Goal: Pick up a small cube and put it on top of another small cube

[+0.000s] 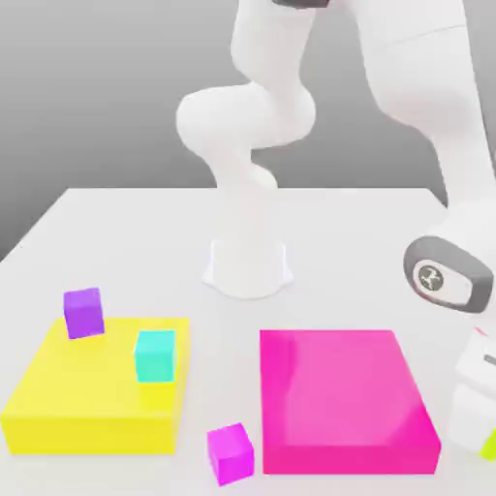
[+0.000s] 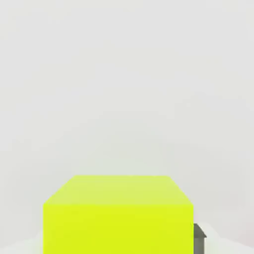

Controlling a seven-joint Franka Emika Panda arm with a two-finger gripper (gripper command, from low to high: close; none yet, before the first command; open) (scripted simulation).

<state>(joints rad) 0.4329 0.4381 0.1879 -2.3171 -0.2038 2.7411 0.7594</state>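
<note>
Purple cube (image 1: 84,313) first: left of the frame, below mid-height, it rests on the yellow slab (image 1: 94,387) at its far edge. That slab fills the lower left on the white table (image 1: 339,252). Farther right on its top, near the right edge, sits the cyan cube (image 1: 155,356). Next, at the bottom of the frame left of centre, the magenta cube (image 1: 231,453) lies on the table between the slabs, turned at an angle. Behind it, near the middle, the arm's base (image 1: 248,266) stands on the table, with the white arm (image 1: 426,77) reaching up and over to the right. Lower, right of centre, is the bare pink slab (image 1: 344,397). At the lower right edge, partly cut off, the lime cube (image 1: 489,446) shows just under the hand. Up close in the hand view, the gripper (image 2: 119,240) is closed on the lime cube, one finger (image 2: 199,243) showing against its side.
</note>
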